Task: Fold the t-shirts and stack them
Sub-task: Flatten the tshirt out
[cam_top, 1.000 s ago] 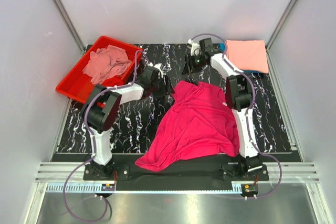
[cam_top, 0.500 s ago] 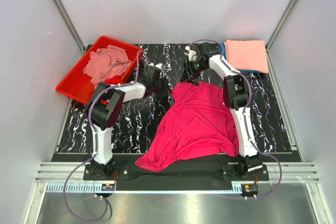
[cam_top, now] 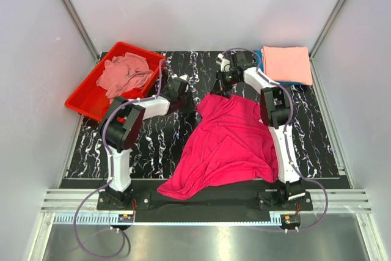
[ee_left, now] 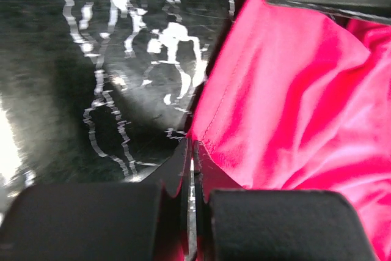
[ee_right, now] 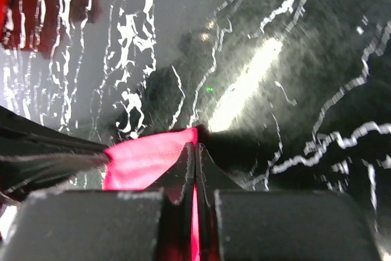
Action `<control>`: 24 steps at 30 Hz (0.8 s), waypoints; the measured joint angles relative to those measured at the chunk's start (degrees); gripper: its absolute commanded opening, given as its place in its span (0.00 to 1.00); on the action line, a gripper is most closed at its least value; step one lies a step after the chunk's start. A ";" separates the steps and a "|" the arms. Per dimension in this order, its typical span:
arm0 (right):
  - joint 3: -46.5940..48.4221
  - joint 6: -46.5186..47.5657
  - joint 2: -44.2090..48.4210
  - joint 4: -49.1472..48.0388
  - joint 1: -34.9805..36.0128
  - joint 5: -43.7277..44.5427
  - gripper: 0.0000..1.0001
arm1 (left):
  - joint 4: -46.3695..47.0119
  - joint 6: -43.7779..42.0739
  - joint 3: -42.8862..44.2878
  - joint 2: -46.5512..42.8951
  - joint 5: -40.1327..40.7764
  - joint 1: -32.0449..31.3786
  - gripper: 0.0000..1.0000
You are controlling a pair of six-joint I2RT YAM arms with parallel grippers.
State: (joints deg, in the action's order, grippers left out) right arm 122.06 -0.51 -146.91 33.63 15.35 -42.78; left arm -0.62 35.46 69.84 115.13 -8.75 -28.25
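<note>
Magenta t-shirt [cam_top: 229, 142] lies crumpled across the centre of the black marbled table [cam_top: 153, 145], its lowest corner at the near table edge, bottom centre of the top view. Left gripper [ee_left: 193, 146] sits at the shirt's upper-left edge, fingers pinched together on the hem with a sliver of magenta between them. Right gripper [ee_right: 195, 148] is at the shirt's top edge, just above centre, jaws likewise closed on a magenta fold. Upper left: red tray [cam_top: 79, 99] holding a bunched dusty pink t-shirt [cam_top: 125, 73]. Upper right corner: salmon t-shirt [cam_top: 287, 64], folded flat, well apart from both grippers.
</note>
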 measured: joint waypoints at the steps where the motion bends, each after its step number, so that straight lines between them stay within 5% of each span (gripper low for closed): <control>1: -1.40 -0.22 0.85 -1.05 -0.04 0.42 0.00 | -0.24 -0.02 -0.15 -0.28 0.66 0.00 0.00; 9: -16.44 -0.96 10.51 -12.04 -0.09 5.29 0.00 | -2.60 -0.33 -0.28 -1.51 5.44 0.02 0.00; 10: -16.41 -0.90 10.67 -12.72 -0.09 5.31 0.00 | -3.04 -0.63 0.26 -1.51 5.53 0.02 0.07; 12: -16.41 -0.83 10.80 -13.35 -0.09 5.42 0.00 | -4.46 -1.97 1.79 -1.51 5.46 0.11 0.65; 13: -16.46 -0.81 10.91 -13.60 -0.09 5.86 0.00 | -5.01 -2.56 2.58 -1.51 5.46 0.15 0.75; 18: -20.02 -1.29 14.27 -14.25 -0.20 10.49 0.00 | -12.70 -6.64 4.07 -6.60 5.79 0.24 0.73; 24: -24.94 -3.85 24.74 -13.14 -0.42 17.16 0.00 | -24.74 -9.57 -5.92 -31.78 8.41 -2.01 0.72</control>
State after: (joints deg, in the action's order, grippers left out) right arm 97.12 -4.36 -122.17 20.49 14.94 -25.63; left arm -25.36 25.89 63.92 83.35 -0.34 -30.26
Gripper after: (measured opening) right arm 0.011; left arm 0.717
